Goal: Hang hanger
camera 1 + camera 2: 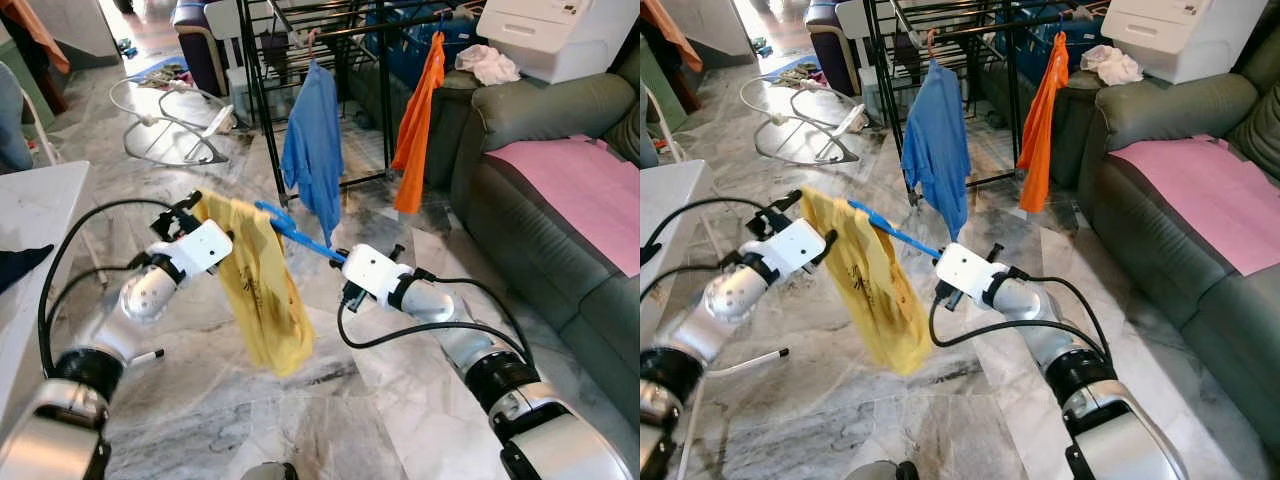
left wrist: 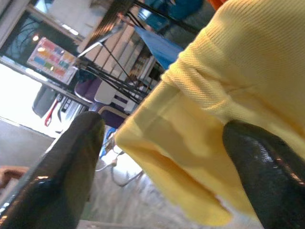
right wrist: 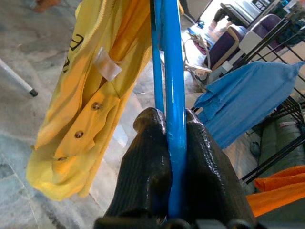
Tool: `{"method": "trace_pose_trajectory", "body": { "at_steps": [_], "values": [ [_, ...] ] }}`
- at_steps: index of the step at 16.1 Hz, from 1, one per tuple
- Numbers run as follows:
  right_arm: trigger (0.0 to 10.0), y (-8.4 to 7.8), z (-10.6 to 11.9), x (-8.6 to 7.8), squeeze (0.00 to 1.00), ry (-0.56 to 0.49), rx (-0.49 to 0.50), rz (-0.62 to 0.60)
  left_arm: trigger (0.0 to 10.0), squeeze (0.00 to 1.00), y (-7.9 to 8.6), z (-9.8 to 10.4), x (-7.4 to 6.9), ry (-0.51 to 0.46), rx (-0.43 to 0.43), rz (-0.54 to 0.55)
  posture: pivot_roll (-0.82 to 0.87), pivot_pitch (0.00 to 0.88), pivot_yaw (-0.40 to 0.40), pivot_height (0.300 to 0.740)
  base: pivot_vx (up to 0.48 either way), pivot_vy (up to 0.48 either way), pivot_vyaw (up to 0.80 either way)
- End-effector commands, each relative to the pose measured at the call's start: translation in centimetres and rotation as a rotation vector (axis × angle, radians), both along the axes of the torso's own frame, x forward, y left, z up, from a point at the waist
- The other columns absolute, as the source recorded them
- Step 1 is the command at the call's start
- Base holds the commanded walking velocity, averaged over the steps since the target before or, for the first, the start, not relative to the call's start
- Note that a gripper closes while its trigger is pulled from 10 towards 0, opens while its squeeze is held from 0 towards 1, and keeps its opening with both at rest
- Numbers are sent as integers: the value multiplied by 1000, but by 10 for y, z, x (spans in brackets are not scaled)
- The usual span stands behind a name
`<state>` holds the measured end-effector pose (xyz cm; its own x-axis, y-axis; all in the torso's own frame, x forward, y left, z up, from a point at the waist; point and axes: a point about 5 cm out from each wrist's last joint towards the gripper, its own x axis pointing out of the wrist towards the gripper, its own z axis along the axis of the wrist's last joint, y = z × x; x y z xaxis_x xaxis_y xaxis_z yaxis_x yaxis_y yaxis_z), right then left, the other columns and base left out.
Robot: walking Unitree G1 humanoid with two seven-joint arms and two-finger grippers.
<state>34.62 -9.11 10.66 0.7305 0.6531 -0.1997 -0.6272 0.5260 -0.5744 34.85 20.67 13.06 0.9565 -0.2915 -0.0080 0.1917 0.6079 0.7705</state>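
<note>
The right hand (image 3: 175,143) is clenched on the blue plastic hanger (image 1: 300,235), while the left hand (image 2: 157,157), fingers spread, straddles the yellow buttoned shirt (image 1: 262,290) draped on it. Judging by this, dressing is nearly done; carrying it to the black metal drying rack (image 1: 300,40), well apart, remains.

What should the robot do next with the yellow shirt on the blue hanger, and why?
Probably carry it forward toward the black drying rack. The right gripper is shut on the blue hanger, the yellow shirt hangs from it, and the left gripper is at the shirt's top edge, fingers apart. The rack stands across the floor ahead.
</note>
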Motion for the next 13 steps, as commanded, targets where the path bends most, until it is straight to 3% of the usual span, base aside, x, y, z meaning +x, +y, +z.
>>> {"method": "trace_pose_trajectory", "body": {
  "at_steps": [1,3,4,6,9,13],
  "values": [
    [0,6,24,8,0,-84,81,-13,10000,1000,3,3,-2,-10,-56,20,-25,31,66,740,0,0,0],
    [0,7,26,10,0,-83,99,-30,10000,1000,0,1,-8,-10,-130,23,-24,32,67,740,0,0,0],
    [0,6,30,12,0,-84,128,-57,10000,1000,-6,3,-13,-25,-239,23,-20,36,70,740,0,0,0],
    [0,6,31,14,0,-79,146,-69,10000,1000,-10,5,-16,-39,-302,25,-19,36,71,740,0,0,0],
    [0,12,38,17,0,-61,216,-90,10000,1000,-43,7,-27,-42,-561,-11,-22,36,72,740,0,0,0],
    [0,32,48,18,0,4,343,-52,10000,1000,-77,11,-35,3,-750,-91,-20,31,68,740,0,0,0]
  ]
}}
